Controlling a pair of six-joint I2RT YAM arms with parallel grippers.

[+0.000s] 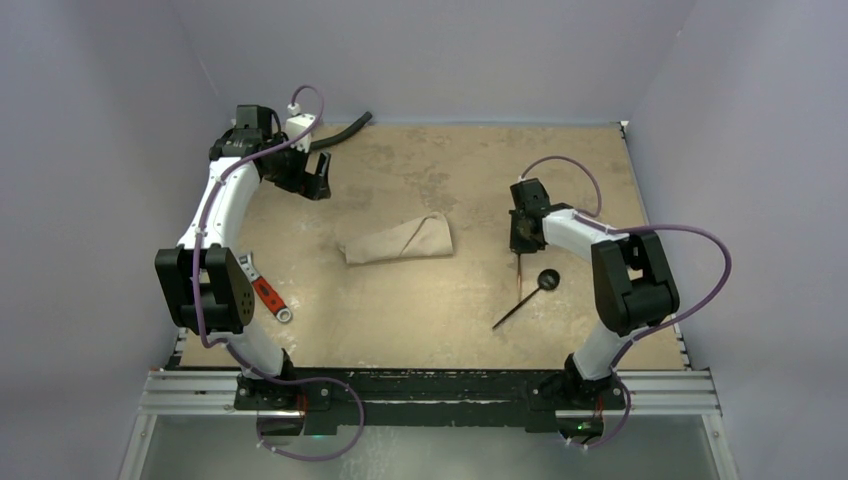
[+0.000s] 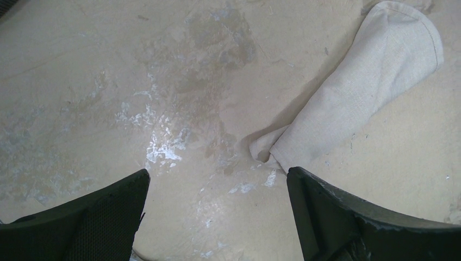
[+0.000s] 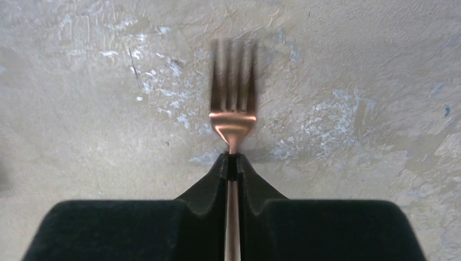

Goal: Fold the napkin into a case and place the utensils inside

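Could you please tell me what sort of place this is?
Likely a robotics lab cell: left arm and right arm bolted to a rail, plain walls boxing in a worn table.

The tan, scuffed table (image 1: 430, 330) carries the case (image 1: 400, 240), a folded beige cloth lying flat near its middle. The spoon (image 1: 520, 303) lies toward the near right corner, dark bowl at its far end. A red-handled tool (image 1: 266, 294) rests by the left edge, and a black hose (image 1: 340, 133) curves at the far left corner.
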